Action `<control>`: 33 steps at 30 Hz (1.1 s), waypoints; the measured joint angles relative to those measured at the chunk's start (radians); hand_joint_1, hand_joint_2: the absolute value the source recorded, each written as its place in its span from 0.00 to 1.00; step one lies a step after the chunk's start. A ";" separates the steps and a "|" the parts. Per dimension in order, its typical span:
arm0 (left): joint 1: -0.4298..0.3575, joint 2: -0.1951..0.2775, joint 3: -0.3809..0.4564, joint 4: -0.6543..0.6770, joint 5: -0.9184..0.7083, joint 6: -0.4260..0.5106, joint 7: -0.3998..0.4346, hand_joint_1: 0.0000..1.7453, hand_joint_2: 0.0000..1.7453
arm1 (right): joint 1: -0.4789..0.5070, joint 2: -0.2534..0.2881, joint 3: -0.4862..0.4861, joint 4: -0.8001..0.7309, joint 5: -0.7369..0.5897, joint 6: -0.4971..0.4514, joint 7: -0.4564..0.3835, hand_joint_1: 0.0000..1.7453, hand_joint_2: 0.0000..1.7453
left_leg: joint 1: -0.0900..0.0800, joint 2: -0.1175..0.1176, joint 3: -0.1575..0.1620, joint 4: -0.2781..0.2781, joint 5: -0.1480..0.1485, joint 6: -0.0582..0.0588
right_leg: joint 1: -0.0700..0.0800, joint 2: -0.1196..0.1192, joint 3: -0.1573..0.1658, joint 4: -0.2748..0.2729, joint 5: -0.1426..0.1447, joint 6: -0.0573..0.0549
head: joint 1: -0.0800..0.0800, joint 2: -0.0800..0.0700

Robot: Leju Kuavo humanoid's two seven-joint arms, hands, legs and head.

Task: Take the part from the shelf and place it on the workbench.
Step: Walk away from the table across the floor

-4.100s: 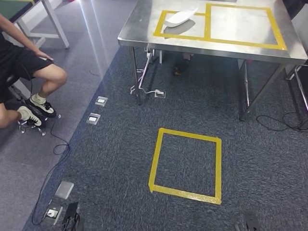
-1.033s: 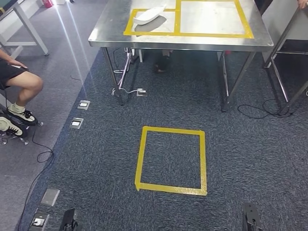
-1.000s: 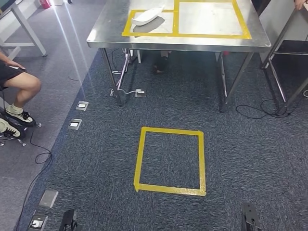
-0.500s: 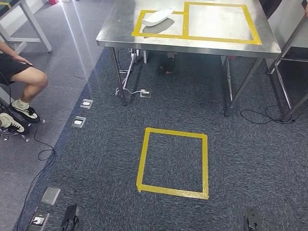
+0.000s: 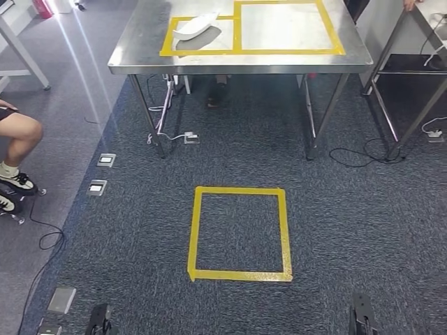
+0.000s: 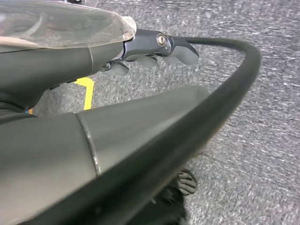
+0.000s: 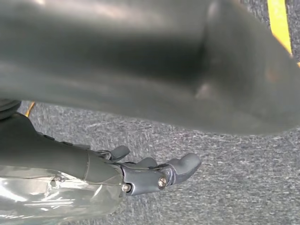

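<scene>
View swung right since earlier, white part (image 5: 195,26) on workbench (image 5: 132,59), both hands' fingers (image 6: 176,50) loosely extended, empty

The steel workbench (image 5: 132,59) stands ahead across open dark carpet (image 5: 342,230), with a yellow tape square (image 5: 239,234) marked on the floor between. On its top, the right taped box (image 5: 284,26) is bare metal, while the left box holds a white part (image 5: 196,26) lying slanted across it. Under the bench, legs (image 5: 144,112), loose cables (image 5: 171,132) and a floor socket (image 5: 191,138) crowd the left side. A second metal frame (image 5: 392,105) stands just right of the bench, with a cable (image 5: 364,153) trailing from it. To the left a seated person's leg (image 5: 18,136) and more cable (image 5: 45,241) sit at the carpet's edge.
</scene>
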 joint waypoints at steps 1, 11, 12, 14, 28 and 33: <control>-0.001 0.001 0.000 0.000 0.000 0.000 0.000 0.00 0.00 | 0.000 0.000 0.000 0.000 0.000 0.000 0.000 0.00 0.00 | -0.001 -0.007 0.031 -0.066 0.024 0.004 | 0.001 0.004 0.000 0.001 -0.001 0.003 | -0.004 0.000; 0.002 0.003 0.000 0.000 0.003 0.001 0.001 0.00 0.00 | 0.002 0.000 0.000 0.000 0.000 0.004 0.009 0.00 0.00 | -0.004 0.013 0.065 -0.144 0.043 0.041 | 0.001 -0.014 -0.127 0.282 -0.146 0.040 | 0.033 0.000; 0.004 0.002 0.000 0.000 0.003 0.001 0.001 0.00 0.00 | 0.004 0.000 0.000 0.000 -0.001 0.005 0.010 0.00 0.00 | -0.004 0.015 0.066 -0.143 0.042 0.041 | 0.001 -0.015 -0.137 0.303 -0.144 0.041 | 0.037 0.000; 0.005 0.001 0.000 0.000 0.003 0.001 0.001 0.00 0.00 | 0.005 0.000 0.000 0.000 -0.001 0.006 0.011 0.00 0.00 | -0.005 0.020 0.070 -0.142 0.039 0.040 | 0.001 -0.020 -0.098 0.223 -0.086 0.039 | 0.046 0.000; 0.005 0.001 0.000 0.000 -0.016 -0.003 0.008 0.00 0.00 | 0.011 -0.001 0.000 0.000 -0.030 -0.005 0.010 0.00 0.00 | 0.004 0.012 -0.070 0.165 -0.094 -0.017 | -0.001 -0.009 0.008 -0.018 0.006 -0.007 | 0.017 0.000; 0.000 0.002 0.000 0.000 -0.019 -0.003 0.015 0.00 0.00 | 0.011 -0.001 0.000 0.000 -0.034 -0.008 0.008 0.00 0.00 | 0.009 -0.018 0.063 -0.123 0.036 -0.009 | 0.001 0.017 0.007 -0.015 0.003 0.012 | -0.001 0.000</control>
